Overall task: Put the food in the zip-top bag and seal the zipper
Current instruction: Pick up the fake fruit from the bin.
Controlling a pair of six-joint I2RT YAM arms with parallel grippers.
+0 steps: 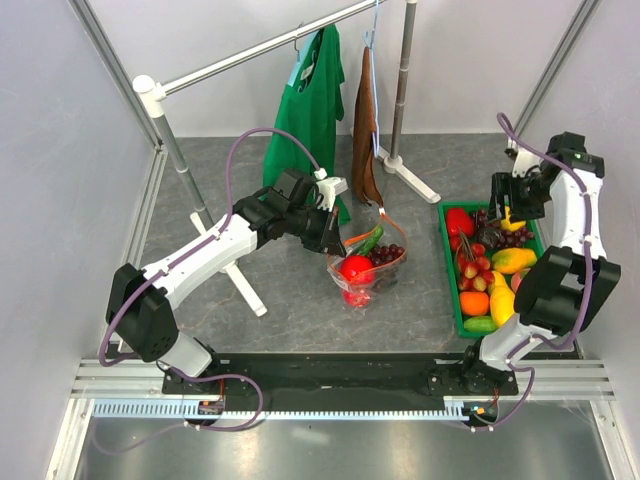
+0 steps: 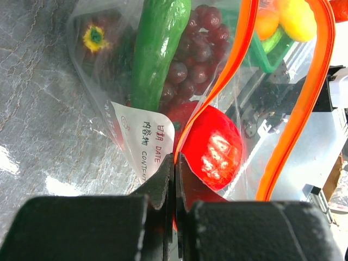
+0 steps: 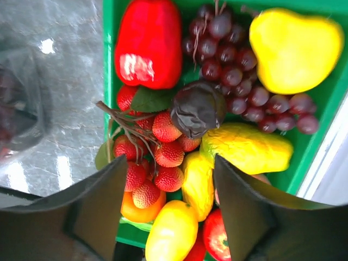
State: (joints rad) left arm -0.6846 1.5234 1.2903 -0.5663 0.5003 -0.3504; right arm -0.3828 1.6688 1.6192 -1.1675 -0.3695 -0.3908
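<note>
The clear zip-top bag point(image 1: 372, 265) stands mid-table with its mouth open, its orange-red zipper point(image 1: 385, 222) lifted. Inside lie a red apple point(image 1: 356, 269), a green cucumber point(image 1: 372, 240) and dark grapes point(image 1: 388, 254). My left gripper point(image 1: 328, 232) is shut on the zipper edge point(image 2: 179, 142), holding the mouth up; the apple point(image 2: 211, 148), cucumber point(image 2: 157, 49) and grapes point(image 2: 197, 49) show through the bag. My right gripper point(image 1: 508, 203) is open and empty above the green tray point(image 1: 449, 270) of toy food. Below it lie a dark maroon fruit point(image 3: 197, 109), lychees point(image 3: 166, 149) and grapes point(image 3: 239, 76).
A clothes rack point(image 1: 250, 45) with a green shirt point(image 1: 310, 105) and a brown cloth point(image 1: 366, 130) stands at the back, with its white feet point(image 1: 235, 275) on the table. The tray also holds a red pepper point(image 3: 149, 43), a yellow pear point(image 3: 293, 49) and yellow fruits point(image 3: 171, 231).
</note>
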